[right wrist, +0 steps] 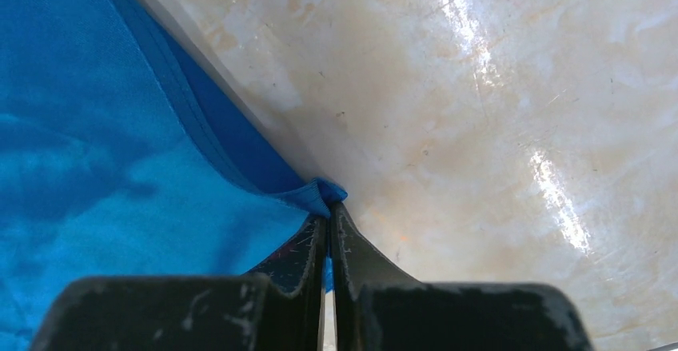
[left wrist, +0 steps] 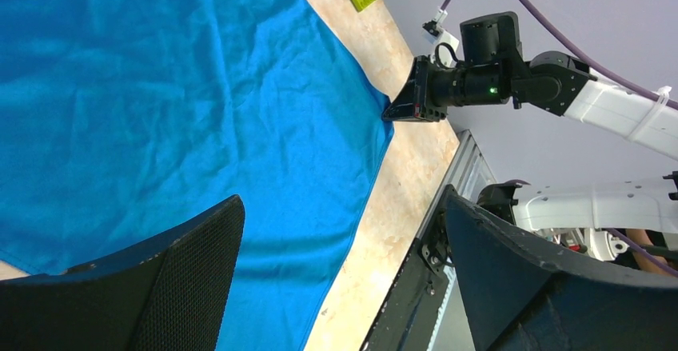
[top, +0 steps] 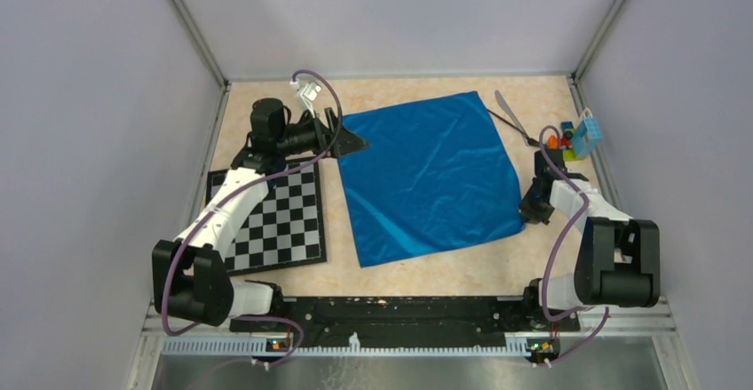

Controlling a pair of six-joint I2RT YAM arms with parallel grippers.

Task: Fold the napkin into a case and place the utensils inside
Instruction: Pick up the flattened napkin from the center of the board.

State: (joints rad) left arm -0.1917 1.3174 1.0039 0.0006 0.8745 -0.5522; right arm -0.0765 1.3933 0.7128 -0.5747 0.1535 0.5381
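Shiny bright-blue rectangular satin napkin [top: 431, 177] [left wrist: 160, 87] [right wrist: 96, 151], mid-desk. Lies spread open in a single layer on the beige marbled desk [top: 426, 270], lightly rippled, turned a little askew to the desk edges. Not yet folded; no case formed.

Right claw [top: 531, 210] [left wrist: 396, 111] [right wrist: 329, 223], down at the napkin's near-right corner. Clenched there: in the right wrist view, fingers pressed together with a small tuck of blue hem pinched between the tips. Sits low, at desk level.

Left claw [top: 351, 141] [left wrist: 340, 203], at the napkin's far-left corner. Released, black fingers [left wrist: 184, 271] splayed wide, grasping nothing. Blue cloth visible below and between them in the left wrist view; they are well above the cloth, not touching it.

Utensils, on bare desk just beyond the napkin's far-right corner. Slim silver-grey flat-bladed piece [top: 503, 104] and thin black piece [top: 522, 129], close together, both outside the cloth, untouched by either claw.

Small colourful toy blocks [top: 564, 141] beside a light-blue open container [top: 587, 134], by the right wall, just past the utensils.

Black-and-white checkered board [top: 275, 221], flat on the desk left of the napkin, partly under the left arm, apart from the cloth.
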